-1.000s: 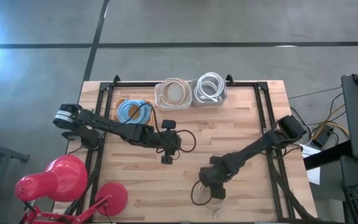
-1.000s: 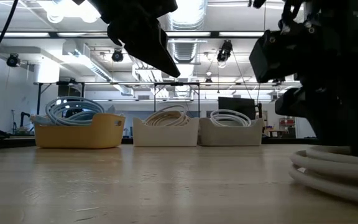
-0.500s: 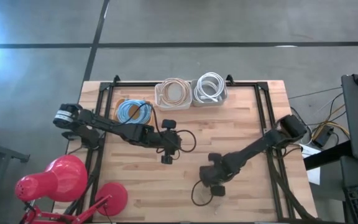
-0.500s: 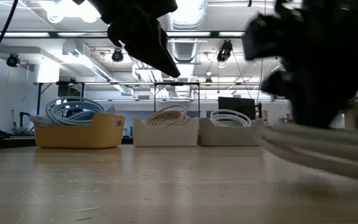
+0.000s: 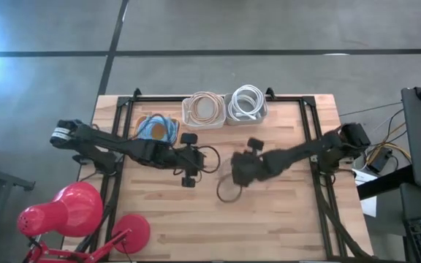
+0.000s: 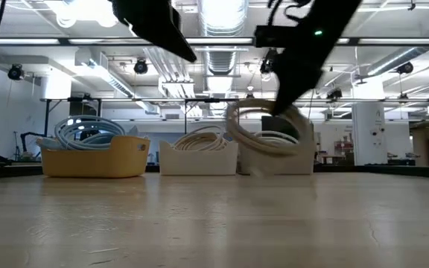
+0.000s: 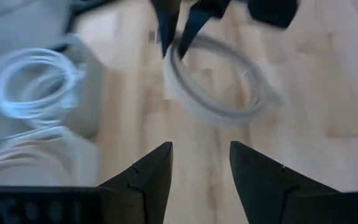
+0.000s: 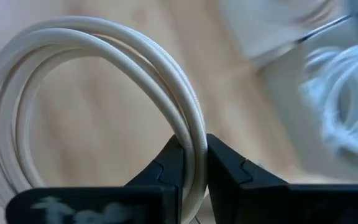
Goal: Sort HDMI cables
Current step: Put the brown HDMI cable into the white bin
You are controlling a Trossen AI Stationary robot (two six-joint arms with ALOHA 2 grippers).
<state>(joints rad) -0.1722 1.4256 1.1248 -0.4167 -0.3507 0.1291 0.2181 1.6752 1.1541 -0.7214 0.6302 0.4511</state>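
A: Which step is in hand?

B: The carry, I'd judge. The right hand (image 5: 241,174) is pinched tight on a beige coiled cable (image 8: 98,81), the strands nipped between its fingers (image 8: 166,165), and the coil hangs clear above the middle of the worktop (image 5: 283,219).

A: And the left hand (image 7: 199,165)?

B: Waiting over the worktop just left of centre, jaws parted, nothing in them.

A: What does the next move call for?

B: Three bins stand along the far edge: a yellow bin (image 6: 94,160) with light blue coils on the left, a middle bin (image 5: 203,109) of beige coils, a right bin (image 5: 247,104) of white ones. By colour it probably belongs in the middle bin, so the arm would need to travel away to the far edge, bearing a little left, before letting go.

A: How does the cable look?

B: Several loops wound into a neat ring, pale cream, dangling from one side of the grip.
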